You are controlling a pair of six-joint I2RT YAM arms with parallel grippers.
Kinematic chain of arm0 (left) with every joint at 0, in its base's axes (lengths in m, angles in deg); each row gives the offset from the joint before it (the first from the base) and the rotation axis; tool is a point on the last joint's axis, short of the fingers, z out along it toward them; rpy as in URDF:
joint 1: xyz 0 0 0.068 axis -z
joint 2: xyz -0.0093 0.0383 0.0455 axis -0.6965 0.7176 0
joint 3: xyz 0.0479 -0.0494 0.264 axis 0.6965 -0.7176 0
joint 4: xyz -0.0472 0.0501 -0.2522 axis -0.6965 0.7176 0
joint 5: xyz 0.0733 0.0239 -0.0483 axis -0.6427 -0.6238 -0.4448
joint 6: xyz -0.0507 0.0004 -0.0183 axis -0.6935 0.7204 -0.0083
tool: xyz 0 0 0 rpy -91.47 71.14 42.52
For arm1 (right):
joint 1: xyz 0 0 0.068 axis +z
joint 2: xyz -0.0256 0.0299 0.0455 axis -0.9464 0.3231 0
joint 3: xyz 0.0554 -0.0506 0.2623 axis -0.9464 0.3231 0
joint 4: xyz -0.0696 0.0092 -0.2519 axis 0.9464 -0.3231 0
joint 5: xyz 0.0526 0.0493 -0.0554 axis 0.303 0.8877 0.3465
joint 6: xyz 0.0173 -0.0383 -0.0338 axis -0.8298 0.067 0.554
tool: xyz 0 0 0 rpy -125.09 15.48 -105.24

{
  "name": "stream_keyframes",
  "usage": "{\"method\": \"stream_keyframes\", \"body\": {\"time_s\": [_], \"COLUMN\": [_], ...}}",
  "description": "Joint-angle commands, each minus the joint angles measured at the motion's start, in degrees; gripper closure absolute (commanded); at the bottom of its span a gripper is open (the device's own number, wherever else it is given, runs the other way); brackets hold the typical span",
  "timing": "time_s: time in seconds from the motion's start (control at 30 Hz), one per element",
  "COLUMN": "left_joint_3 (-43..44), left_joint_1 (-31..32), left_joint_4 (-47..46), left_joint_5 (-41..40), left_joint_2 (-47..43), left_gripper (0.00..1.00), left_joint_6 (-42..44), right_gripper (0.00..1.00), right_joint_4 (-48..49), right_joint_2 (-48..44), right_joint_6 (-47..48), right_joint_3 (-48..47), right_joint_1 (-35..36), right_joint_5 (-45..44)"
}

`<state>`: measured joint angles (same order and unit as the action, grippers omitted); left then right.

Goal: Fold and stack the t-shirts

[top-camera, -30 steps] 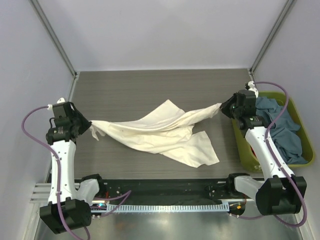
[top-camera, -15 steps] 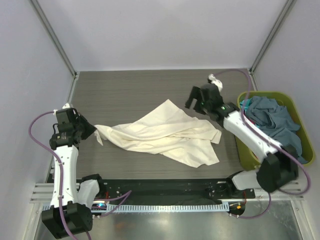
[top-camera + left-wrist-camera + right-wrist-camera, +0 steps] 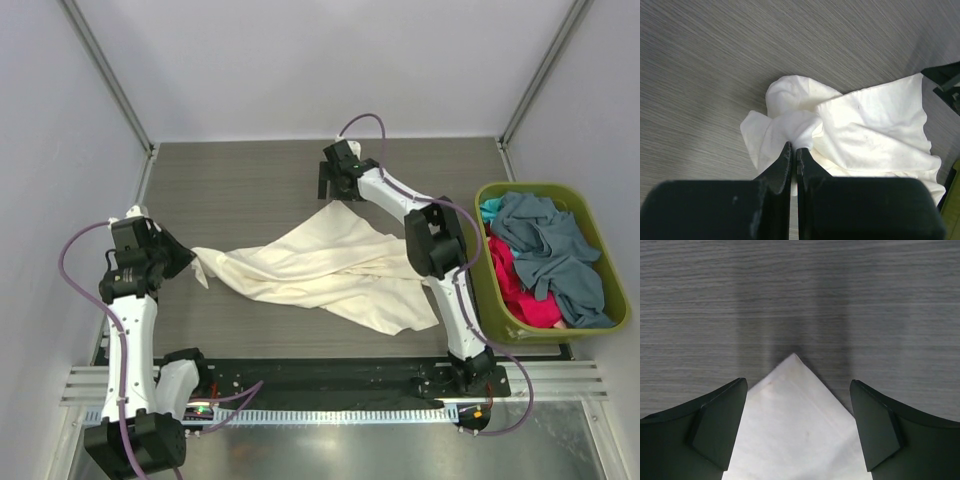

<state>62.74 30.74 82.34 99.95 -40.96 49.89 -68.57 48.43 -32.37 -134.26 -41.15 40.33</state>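
Nearest to me, the left gripper (image 3: 186, 262) is pinched tight on a wadded bit of the cream t-shirt (image 3: 320, 268), right at the shirt's left end. In the wrist view the jaws are together with the fabric bunched up at their tips. The rest of that shirt is sprawled in a crumpled heap across the middle of the dark wood-grain table (image 3: 230, 180), one flap pointing toward the near right and a pointed corner sticking out toward the back.

Off to the right there's an olive-green basket (image 3: 492, 290), just beside the table edge. A grey-blue t-shirt (image 3: 550, 240) is piled on top in it, a red-pink t-shirt (image 3: 520, 295) is underneath, and a bit of teal t-shirt (image 3: 489, 208) peeks out at the far left corner.

Furthest back, the right gripper (image 3: 326, 190) sits over that pointed corner with its jaws wide apart and nothing in them. The corner lies flat on the table between them. Can't tell if it's touching.
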Motion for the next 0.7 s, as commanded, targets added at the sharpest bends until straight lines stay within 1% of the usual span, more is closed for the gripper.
{"method": "stream_keyframes", "body": {"time_s": [0.0,0.2,0.3,0.33,0.43,0.5,0.53,0.57,0.6,0.63,0.67], "left_joint_3": [-0.3,-0.3,-0.3,-0.3,-0.3,-0.3,-0.3,-0.3,-0.3,-0.3,-0.3], "left_joint_1": [0.2,0.2,0.3,0.2,0.1,0.1,0.2,0.2,0.2,0.2,0.2], "left_joint_4": [-2.8,-2.8,-2.7,-2.7,-2.7,-2.7,-2.7,-2.7,-2.7,-2.7,-2.7], "left_joint_5": [1.7,1.7,1.6,1.6,1.6,1.6,1.6,1.5,1.4,1.3,0.9], "left_joint_2": [-1.0,-1.4,-1.6,-1.7,-1.8,-1.8,-1.8,-1.8,-1.8,-1.8,-1.6], "left_gripper": [0.99,1.00,0.99,0.99,0.99,0.99,0.99,0.99,0.99,0.99,0.99], "left_joint_6": [0.0,0.0,0.0,0.0,-0.1,-0.1,-0.1,-0.1,-0.1,-0.1,-0.1], "right_gripper": [0.11,0.15,0.23,0.31,0.48,0.53,0.64,0.72,0.88,0.95,0.99], "right_joint_4": [-3.7,-5.0,-5.2,-5.0,-4.6,-3.9,-3.8,-3.8,-3.8,-3.8,-3.8], "right_joint_2": [3.4,8.2,9.1,9.1,8.4,8.3,8.3,8.3,8.0,7.0,6.3], "right_joint_6": [3.3,3.7,3.5,3.2,2.0,1.9,2.0,2.1,2.1,2.1,2.2], "right_joint_3": [-9.9,-12.4,-11.1,-10.5,-7.4,-5.8,-5.5,-5.3,-5.1,-4.6,-4.2], "right_joint_1": [1.2,2.1,2.3,2.3,2.4,2.5,2.6,2.6,2.6,2.6,2.5], "right_joint_5": [-2.5,-4.4,-5.2,-5.5,-5.5,-5.2,-4.9,-4.8,-4.7,-4.5,-4.5]}}
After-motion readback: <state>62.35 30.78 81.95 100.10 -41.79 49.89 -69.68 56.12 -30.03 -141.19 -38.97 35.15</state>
